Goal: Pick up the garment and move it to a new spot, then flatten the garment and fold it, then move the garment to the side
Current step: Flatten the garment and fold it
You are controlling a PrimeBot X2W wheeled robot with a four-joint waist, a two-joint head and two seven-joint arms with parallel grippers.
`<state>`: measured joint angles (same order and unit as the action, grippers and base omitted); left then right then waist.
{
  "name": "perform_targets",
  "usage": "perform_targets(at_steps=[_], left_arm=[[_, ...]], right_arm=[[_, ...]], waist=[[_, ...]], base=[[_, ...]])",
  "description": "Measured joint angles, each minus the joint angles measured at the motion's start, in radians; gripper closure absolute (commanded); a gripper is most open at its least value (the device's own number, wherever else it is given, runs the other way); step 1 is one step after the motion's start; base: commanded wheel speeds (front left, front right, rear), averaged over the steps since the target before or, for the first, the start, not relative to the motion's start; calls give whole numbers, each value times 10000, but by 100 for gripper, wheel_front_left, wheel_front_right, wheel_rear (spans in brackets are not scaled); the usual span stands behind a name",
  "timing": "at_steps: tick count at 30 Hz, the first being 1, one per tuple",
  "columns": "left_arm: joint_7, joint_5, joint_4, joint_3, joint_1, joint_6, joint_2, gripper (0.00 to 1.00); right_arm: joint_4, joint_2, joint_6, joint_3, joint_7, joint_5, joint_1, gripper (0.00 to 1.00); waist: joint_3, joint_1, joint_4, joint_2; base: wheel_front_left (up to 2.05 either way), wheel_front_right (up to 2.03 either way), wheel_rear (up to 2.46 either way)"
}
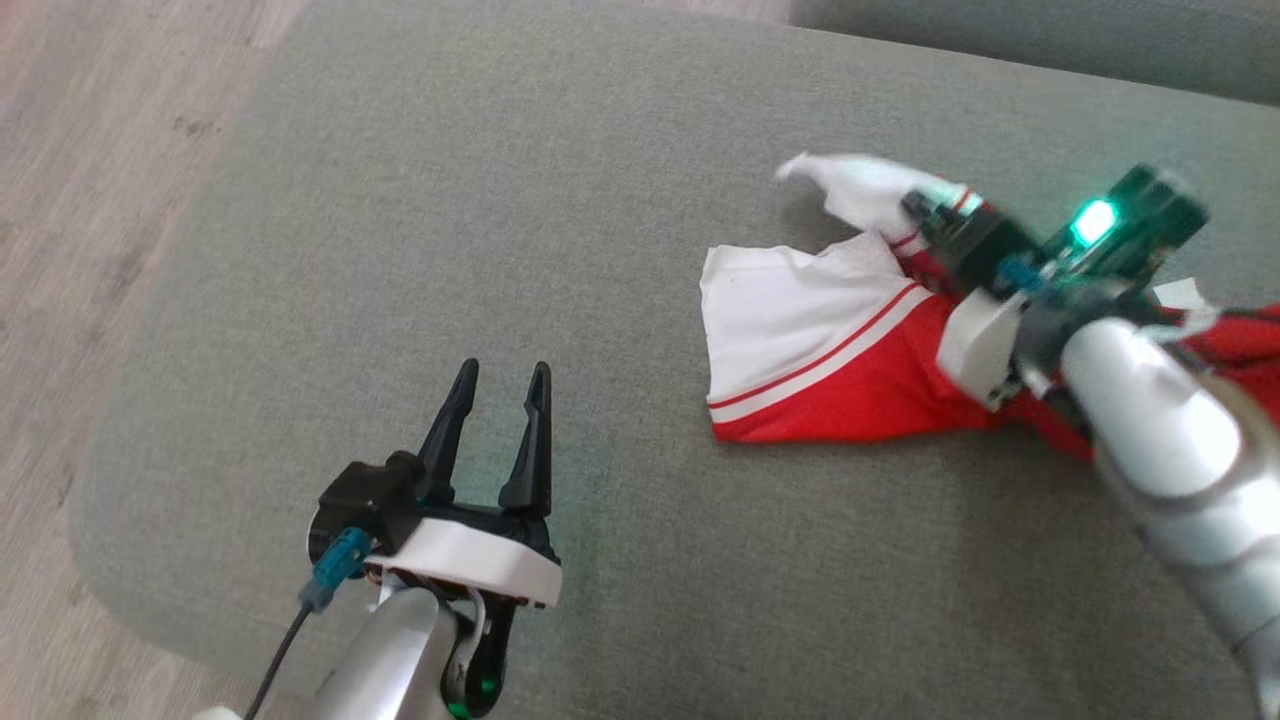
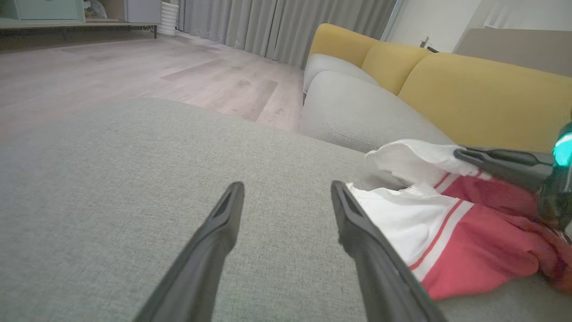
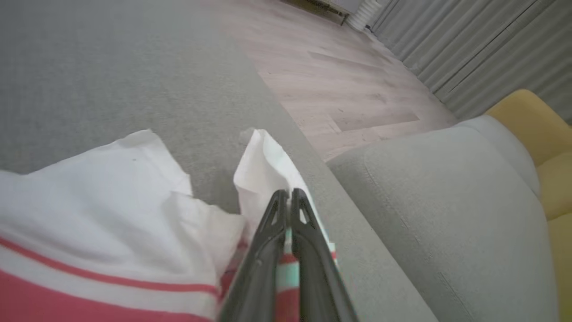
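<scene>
Two hands work over a grey sofa cushion (image 1: 400, 200). On the left, the left hand (image 1: 504, 370) hovers above bare cushion with its fingers apart, holding nothing, well apart from the cloth. Further right lies the garment (image 1: 800, 340), a red and white piece with thin red stripes. It is bunched and creased rather than spread out, and rests on the right side of the cushion. At the far right, the right hand (image 1: 922, 210) has its fingers pinched together on a raised white flap of the garment. By my reading the task is at its very start: the pick-up grip is made, but lifting, carrying to a new spot, flattening, folding and setting aside are all left to do.
</scene>
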<state>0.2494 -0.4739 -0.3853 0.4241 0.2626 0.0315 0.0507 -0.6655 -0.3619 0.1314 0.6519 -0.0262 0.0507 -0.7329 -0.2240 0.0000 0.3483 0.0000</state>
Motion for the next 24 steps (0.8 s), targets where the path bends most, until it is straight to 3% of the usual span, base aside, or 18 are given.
perform_targets(at_steps=[7,8,9,16,24], left_arm=[[0,-2,2,77,81,54,-27,0],[0,-2,2,79,119,54,-29,0],[0,-2,4,92,174,54,-31,0],[2,-2,50,196,483,48,-48,0],[29,121,94,-351,622,36,0,0]], right_arm=[[-884,-627,0,-1492,280,-579,-1254,100],[-1164,-717,0,-1747,282,-564,-1513,70],[-1515,-755,0,-2115,374,-556,-1771,0],[-3091,-594,0,-4800,-205,29,-2848,0],[-2847,1145,0,-5741,-1931,280,-2479,0]], waist=[[-299,0,314,0],[-357,1,351,0],[-410,1,385,0],[-531,1,235,0],[-229,0,-763,0]], base=[[0,0,0],[0,0,0],[0,0,0],[0,0,0],[0,0,0]])
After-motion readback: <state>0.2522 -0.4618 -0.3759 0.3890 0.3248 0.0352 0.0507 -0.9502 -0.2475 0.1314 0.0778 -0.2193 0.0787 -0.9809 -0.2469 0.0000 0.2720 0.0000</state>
